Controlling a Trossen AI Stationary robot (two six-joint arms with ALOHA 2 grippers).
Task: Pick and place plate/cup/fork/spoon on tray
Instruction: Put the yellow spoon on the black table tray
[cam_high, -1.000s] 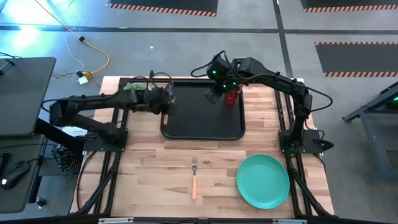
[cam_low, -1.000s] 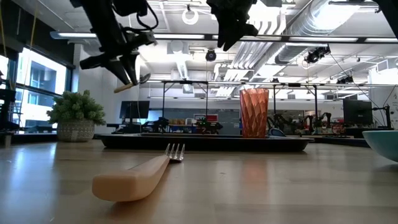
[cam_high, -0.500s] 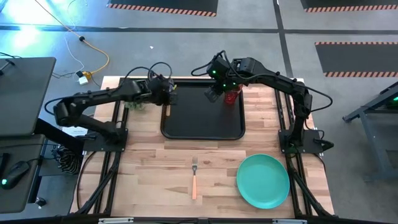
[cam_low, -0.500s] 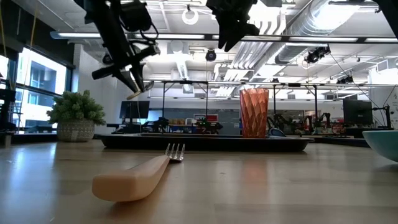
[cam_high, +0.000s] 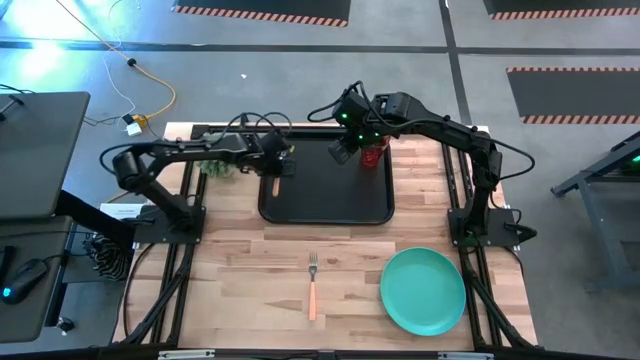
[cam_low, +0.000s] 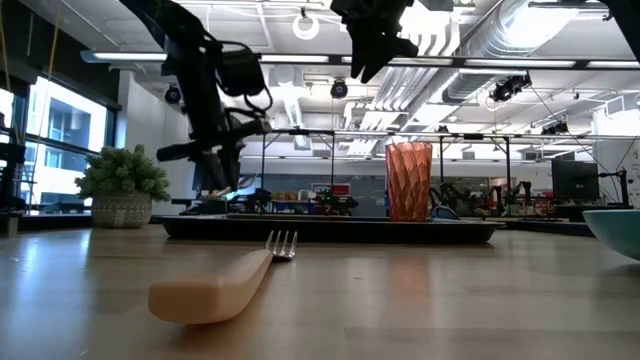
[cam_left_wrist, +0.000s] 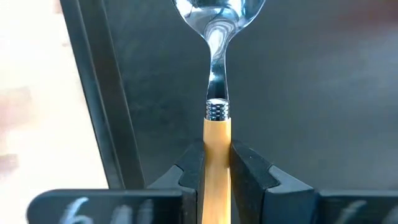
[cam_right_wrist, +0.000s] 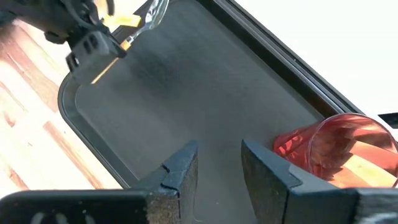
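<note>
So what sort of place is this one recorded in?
Most likely a robotics lab or industrial workshop. The low view shows exposed ceiling ducts and more arm rigs on stands behind the wooden table; the high view shows hazard-striped floor markings.

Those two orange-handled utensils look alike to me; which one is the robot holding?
The spoon, clamped in the left gripper over the tray. The fork lies untouched on the table.

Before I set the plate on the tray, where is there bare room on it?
The tray's middle and near half, toward the fork, are bare. The far right corner is crowded: the cup stands there with the right end effector open beside it. The left end effector holds the spoon over the far left edge.
</note>
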